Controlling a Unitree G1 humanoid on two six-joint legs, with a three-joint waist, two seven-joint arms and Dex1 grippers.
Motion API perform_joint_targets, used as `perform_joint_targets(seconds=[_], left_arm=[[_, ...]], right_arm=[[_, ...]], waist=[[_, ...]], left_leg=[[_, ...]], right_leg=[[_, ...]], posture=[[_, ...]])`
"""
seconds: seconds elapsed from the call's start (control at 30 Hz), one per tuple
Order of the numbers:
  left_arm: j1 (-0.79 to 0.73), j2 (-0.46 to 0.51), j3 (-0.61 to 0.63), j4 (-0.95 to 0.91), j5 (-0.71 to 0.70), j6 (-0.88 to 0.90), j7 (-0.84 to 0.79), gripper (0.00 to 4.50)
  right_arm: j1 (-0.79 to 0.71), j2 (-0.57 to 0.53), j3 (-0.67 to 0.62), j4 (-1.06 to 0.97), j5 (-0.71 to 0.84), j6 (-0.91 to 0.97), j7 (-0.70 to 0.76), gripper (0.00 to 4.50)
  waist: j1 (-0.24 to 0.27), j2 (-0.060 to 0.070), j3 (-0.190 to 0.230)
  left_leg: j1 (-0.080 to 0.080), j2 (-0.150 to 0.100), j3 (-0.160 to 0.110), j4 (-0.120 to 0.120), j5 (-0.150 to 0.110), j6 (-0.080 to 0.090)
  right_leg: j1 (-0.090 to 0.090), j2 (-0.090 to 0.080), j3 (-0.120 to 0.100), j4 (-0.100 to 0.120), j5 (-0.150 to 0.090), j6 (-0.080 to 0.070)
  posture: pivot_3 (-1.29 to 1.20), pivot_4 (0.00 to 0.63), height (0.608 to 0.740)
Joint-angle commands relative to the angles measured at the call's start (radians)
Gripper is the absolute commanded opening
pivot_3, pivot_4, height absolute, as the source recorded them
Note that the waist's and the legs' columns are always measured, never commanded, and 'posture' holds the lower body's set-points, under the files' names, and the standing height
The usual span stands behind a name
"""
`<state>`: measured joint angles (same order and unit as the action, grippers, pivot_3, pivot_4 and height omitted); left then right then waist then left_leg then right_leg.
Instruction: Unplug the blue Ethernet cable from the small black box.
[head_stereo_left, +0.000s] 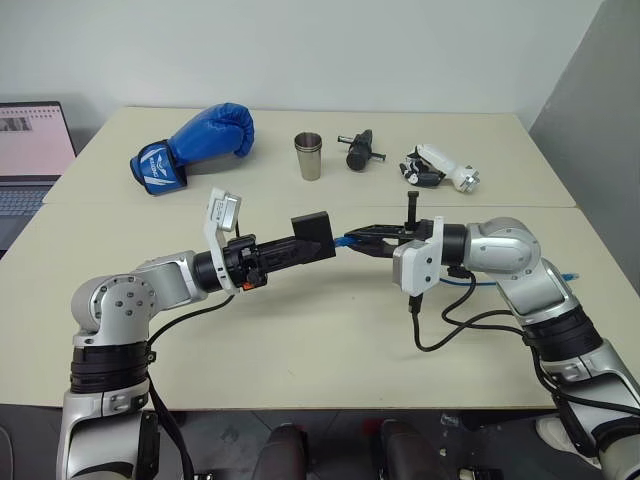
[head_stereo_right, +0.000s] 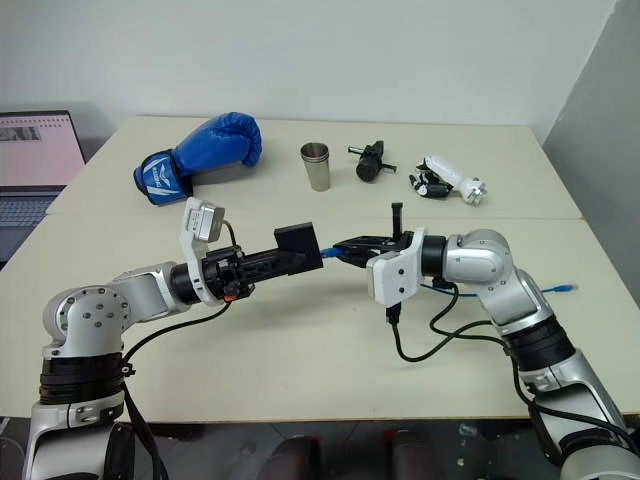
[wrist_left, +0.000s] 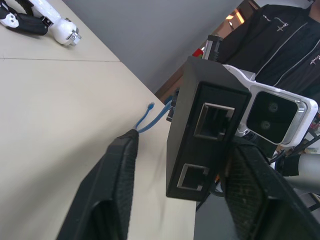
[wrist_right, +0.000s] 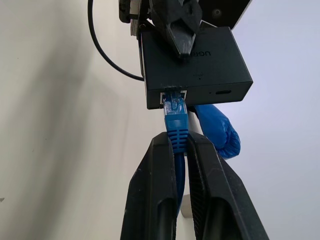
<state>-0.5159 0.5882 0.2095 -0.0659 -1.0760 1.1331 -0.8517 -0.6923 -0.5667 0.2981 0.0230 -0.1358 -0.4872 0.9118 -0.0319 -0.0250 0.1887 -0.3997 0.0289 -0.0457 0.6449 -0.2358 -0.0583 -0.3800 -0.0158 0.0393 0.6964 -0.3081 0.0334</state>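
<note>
1. Right gripper (wrist_right: 179, 145) clenched on blue Ethernet cable (wrist_right: 177, 131) just behind the plug, still seated in small black box (wrist_right: 195, 70).
2. Left gripper (head_stereo_left: 312, 240) closing on the box, held above the table (head_stereo_left: 300, 330), facing the right gripper.
3. Likely risks: latch not pressed, so jammed plug; box twisting out of the left fingers.
4. Lettering on the box reads "UGREEN".

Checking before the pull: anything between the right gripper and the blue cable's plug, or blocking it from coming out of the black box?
Nothing visible. The right gripper is already shut on the blue Ethernet cable just behind its plug, still seated in the small black box, which the left gripper is closing on above the table.
</note>
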Motion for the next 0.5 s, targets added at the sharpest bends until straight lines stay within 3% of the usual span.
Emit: perform_joint_targets(seconds=[0.03, 0.13, 0.27, 0.33, 0.5], left_arm=[[-0.021, 0.010, -0.002, 0.000, -0.001, -0.003, -0.019, 1.34], [-0.017, 0.011, -0.007, 0.002, 0.009, -0.007, -0.026, 0.79], [-0.019, 0.014, -0.006, 0.003, 0.011, -0.002, -0.028, 0.78], [-0.022, 0.017, -0.006, 0.005, 0.014, -0.001, -0.032, 0.78], [-0.027, 0.037, -0.024, 0.006, 0.034, -0.007, -0.060, 0.78]], right_arm=[[-0.023, 0.008, -0.004, -0.024, 0.003, -0.024, -0.014, 0.05], [-0.014, 0.003, 0.001, -0.031, 0.004, -0.015, -0.002, 0.05], [0.001, -0.007, 0.003, -0.049, 0.029, 0.002, 0.023, 0.05], [0.004, -0.008, -0.002, -0.059, 0.036, 0.010, 0.026, 0.76], [0.041, -0.042, -0.024, -0.129, 0.085, 0.058, 0.058, 1.84]], waist=[[0.000, 0.000, 0.000], [0.000, 0.000, 0.000], [0.000, 0.000, 0.000], [0.000, 0.000, 0.000], [0.000, 0.000, 0.000]], left_leg=[[0.000, 0.000, 0.000, 0.000, 0.000, 0.000], [0.000, 0.000, 0.000, 0.000, 0.000, 0.000], [0.000, 0.000, 0.000, 0.000, 0.000, 0.000], [0.000, 0.000, 0.000, 0.000, 0.000, 0.000], [0.000, 0.000, -0.001, 0.000, 0.000, 0.000]], right_leg=[[0.000, 0.000, 0.000, 0.000, 0.000, 0.000], [0.000, 0.000, 0.000, 0.000, 0.000, 0.000], [0.000, 0.000, 0.000, 0.000, 0.000, 0.000], [0.000, 0.000, 0.000, 0.000, 0.000, 0.000], [0.000, 0.000, 0.000, 0.000, 0.000, 0.000]], posture=[[0.00, 0.150, 0.740], [0.00, 0.150, 0.740], [0.00, 0.150, 0.740], [0.00, 0.150, 0.740], [0.00, 0.150, 0.740]])
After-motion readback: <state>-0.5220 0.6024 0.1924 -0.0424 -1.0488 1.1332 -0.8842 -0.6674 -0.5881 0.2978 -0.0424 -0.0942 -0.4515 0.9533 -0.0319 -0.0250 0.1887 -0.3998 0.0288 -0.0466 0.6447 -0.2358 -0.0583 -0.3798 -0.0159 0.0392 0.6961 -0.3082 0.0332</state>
